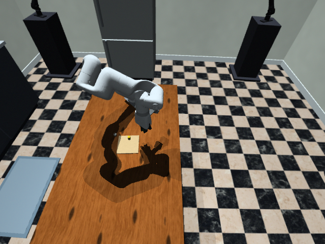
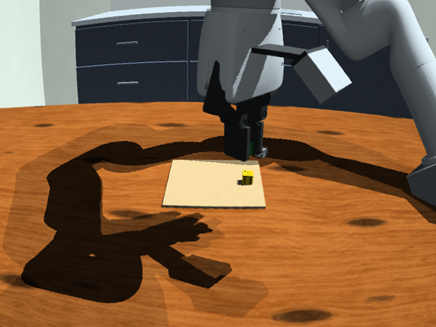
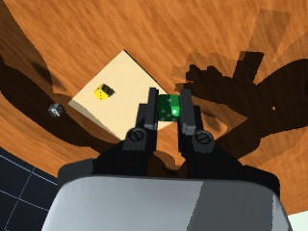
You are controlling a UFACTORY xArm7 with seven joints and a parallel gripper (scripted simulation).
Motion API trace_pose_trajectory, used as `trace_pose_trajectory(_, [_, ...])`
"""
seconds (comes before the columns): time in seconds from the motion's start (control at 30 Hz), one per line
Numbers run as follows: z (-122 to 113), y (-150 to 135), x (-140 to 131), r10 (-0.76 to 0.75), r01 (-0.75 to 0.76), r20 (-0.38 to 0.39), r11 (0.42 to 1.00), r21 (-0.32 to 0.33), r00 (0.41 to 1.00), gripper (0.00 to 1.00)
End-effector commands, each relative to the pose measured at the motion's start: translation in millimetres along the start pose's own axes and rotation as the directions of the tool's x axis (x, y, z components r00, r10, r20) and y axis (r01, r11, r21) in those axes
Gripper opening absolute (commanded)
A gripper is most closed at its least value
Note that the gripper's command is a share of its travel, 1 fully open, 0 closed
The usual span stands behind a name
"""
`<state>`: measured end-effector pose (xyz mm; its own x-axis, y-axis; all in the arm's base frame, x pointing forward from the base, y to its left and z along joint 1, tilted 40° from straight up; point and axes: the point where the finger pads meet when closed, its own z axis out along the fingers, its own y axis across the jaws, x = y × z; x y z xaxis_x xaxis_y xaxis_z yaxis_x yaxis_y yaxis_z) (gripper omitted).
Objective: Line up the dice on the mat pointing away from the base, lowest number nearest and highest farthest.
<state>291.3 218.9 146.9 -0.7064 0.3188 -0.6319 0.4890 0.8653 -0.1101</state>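
Green die (image 3: pixel 169 107) sits clamped in the end effector (image 3: pixel 168 114) above the mat's (image 3: pixel 125 99) edge.

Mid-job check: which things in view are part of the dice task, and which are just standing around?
Job items:
- green die, held in the gripper
- yellow die, on the mat
- grey die, on the table beside the mat

Bystanders:
- refrigerator
- two black pedestals
- drawer cabinet
- blue floor mat

Green die (image 3: pixel 169 107) pips — too small, half-hidden
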Motion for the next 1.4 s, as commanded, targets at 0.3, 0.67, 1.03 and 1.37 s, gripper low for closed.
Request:
trace_pose_trajectory(0.3, [-4,-33,-60,-0.383,0.383,-0.003,0.924,-0.006,0.924,0.11])
trace_pose_trajectory(0.67, [-4,-59,-92,-0.585,0.585,0.000,0.811,-0.004,0.811,0.11])
trace_pose_trajectory(1.03, [-4,-63,-96,-0.611,0.611,0.001,0.792,-0.003,0.792,0.11])
trace_pose_trajectory(1.37, [-1,-63,-96,-0.611,0.611,0.000,0.792,-0.003,0.792,0.11])
